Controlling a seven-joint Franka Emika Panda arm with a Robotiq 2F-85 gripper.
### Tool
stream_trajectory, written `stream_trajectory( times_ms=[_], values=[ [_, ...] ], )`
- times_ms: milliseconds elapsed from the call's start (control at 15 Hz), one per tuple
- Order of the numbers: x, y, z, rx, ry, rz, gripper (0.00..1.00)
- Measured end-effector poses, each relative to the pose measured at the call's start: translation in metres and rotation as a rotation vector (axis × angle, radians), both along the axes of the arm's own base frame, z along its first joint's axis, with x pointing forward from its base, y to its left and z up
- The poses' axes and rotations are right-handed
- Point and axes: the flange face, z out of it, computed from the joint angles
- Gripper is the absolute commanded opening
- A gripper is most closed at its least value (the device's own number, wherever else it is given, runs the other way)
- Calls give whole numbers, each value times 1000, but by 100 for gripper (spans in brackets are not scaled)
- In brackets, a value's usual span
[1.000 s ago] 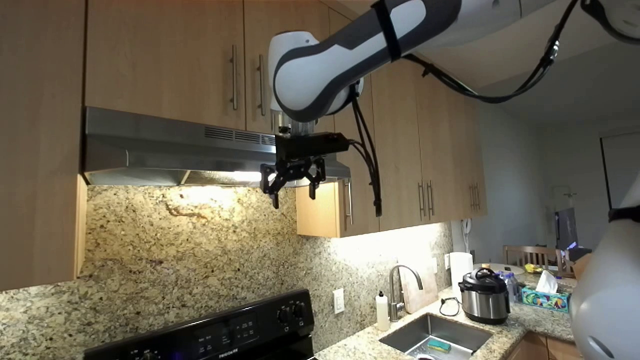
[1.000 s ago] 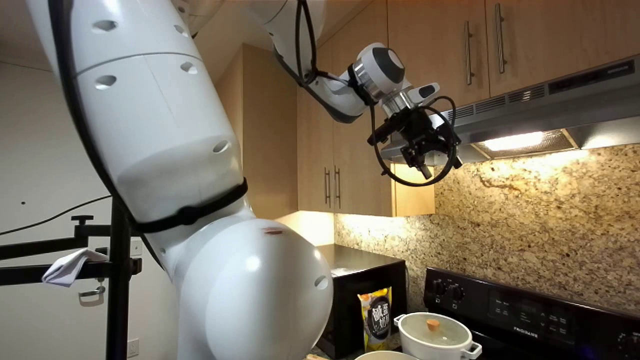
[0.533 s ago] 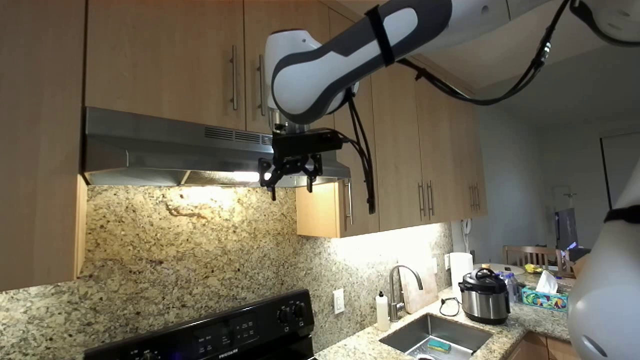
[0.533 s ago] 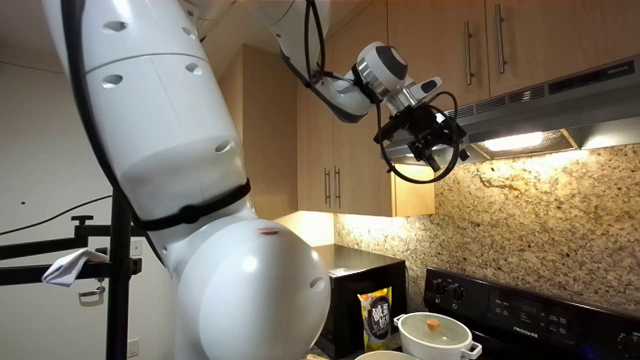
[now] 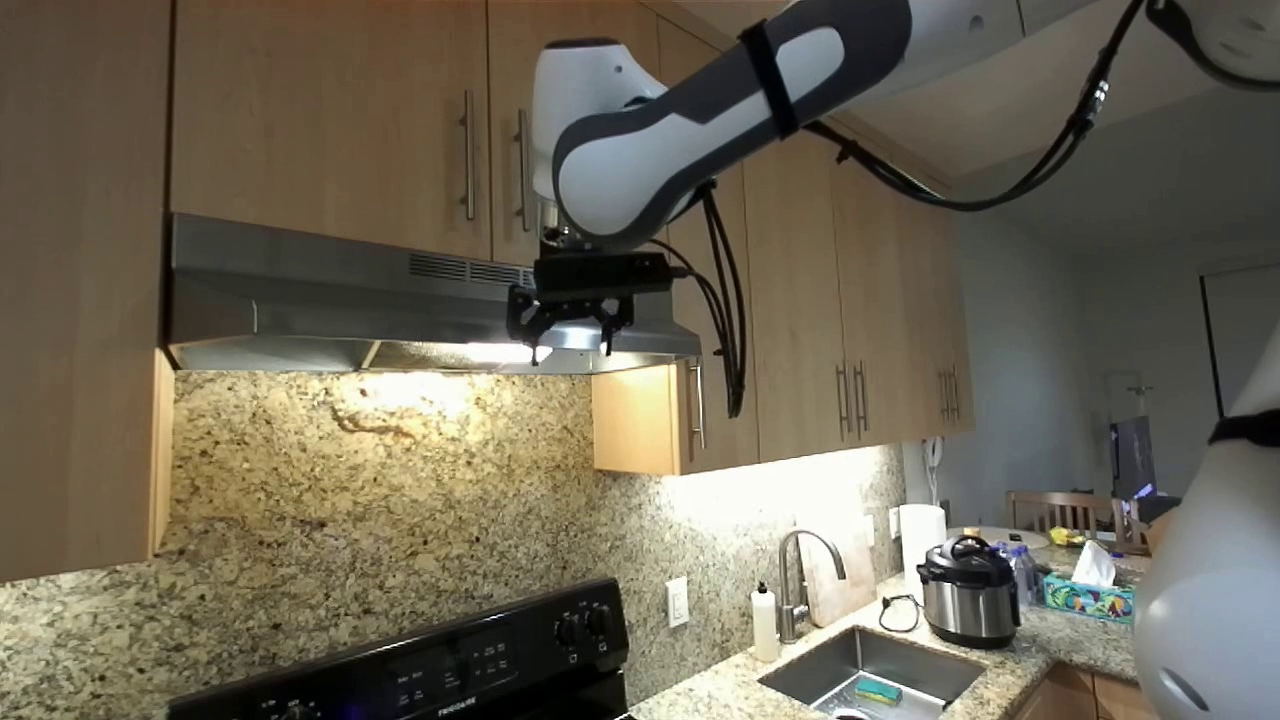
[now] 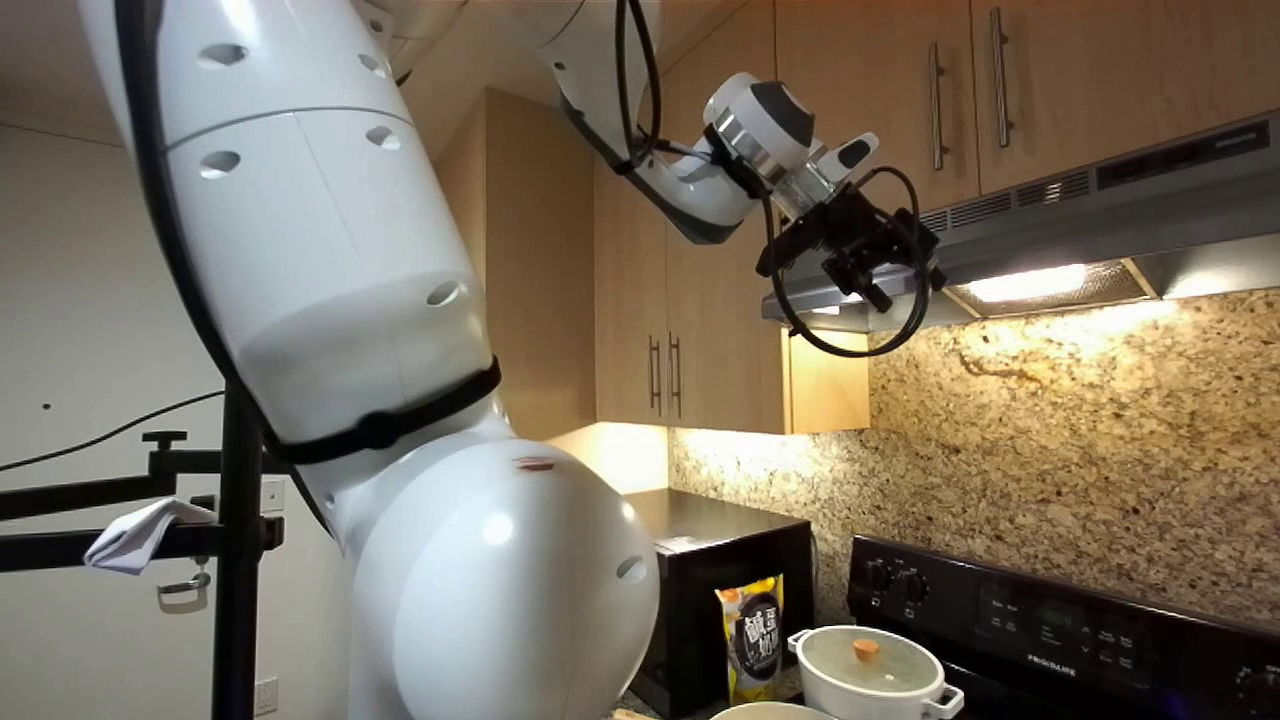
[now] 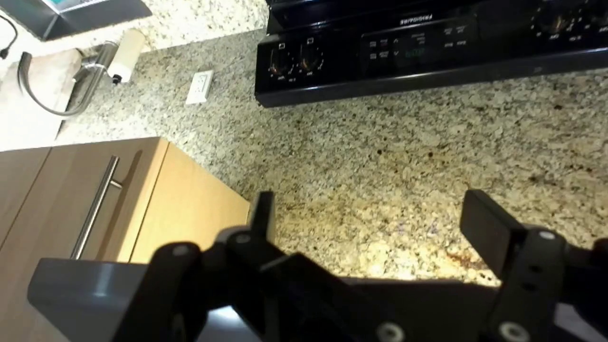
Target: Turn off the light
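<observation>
While hovering before the range hood (image 5: 370,300), holding the gripper (image 7: 369,204) wide apart, empty, presumably readying a poke for killing the glowing light (image 6: 1028,283)!

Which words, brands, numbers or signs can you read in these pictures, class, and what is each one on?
"FRIGIDAIRE", on the stove's black control panel; upside down in the wrist view.
Button labels, display and knob markings on that panel: too small or blurred.
Large characters on the yellow-and-black bag: too blurred to quote surely.
Pale mark on the range hood's dark strip: too small to read.
</observation>
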Motion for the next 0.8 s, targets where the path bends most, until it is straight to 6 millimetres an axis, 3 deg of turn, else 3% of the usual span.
stream_trajectory(
  times_ms=[800],
  values=[
    [11,-62,65,-127,-290,-5,100]
  ],
)
